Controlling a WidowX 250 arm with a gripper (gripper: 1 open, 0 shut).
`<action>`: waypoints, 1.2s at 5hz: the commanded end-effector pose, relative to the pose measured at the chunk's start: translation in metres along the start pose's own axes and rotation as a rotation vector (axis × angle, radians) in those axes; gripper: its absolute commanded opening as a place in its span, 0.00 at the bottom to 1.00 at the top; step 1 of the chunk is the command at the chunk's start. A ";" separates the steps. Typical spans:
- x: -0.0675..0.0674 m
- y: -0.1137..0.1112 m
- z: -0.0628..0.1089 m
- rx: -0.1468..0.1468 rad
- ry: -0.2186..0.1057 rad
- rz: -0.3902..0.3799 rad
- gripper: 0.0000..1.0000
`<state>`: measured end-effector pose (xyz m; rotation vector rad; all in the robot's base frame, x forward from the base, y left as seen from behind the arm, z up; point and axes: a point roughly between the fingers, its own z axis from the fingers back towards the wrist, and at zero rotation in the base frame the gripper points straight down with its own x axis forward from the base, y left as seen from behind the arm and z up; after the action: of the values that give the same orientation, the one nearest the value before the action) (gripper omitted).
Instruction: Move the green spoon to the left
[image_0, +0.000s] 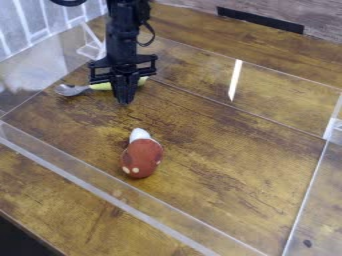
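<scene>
The red-brown rounded thing with a white tip (142, 157) is nearest on the brown wooden counter (234, 150). Farther back, the black metal claw (124, 88) is closed. The small spoon with the yellow-green plastic handle (102, 87) lies right at the claw, its long side running across the view, bowl out past the claw's side. I can't tell if it's pinched.

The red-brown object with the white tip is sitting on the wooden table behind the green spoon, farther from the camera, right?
Not quite: the camera view shows the red-brown object with the white tip in front of the green spoon, nearer the camera. It is indeed sitting on the wooden table.
</scene>
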<state>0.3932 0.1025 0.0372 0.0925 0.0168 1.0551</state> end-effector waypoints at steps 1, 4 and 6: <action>0.010 -0.005 0.019 -0.045 -0.024 0.006 1.00; 0.000 -0.023 0.036 -0.091 0.029 -0.079 1.00; -0.014 -0.036 0.062 -0.138 0.033 -0.173 1.00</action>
<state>0.4124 0.0730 0.0557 -0.0231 0.0896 0.8993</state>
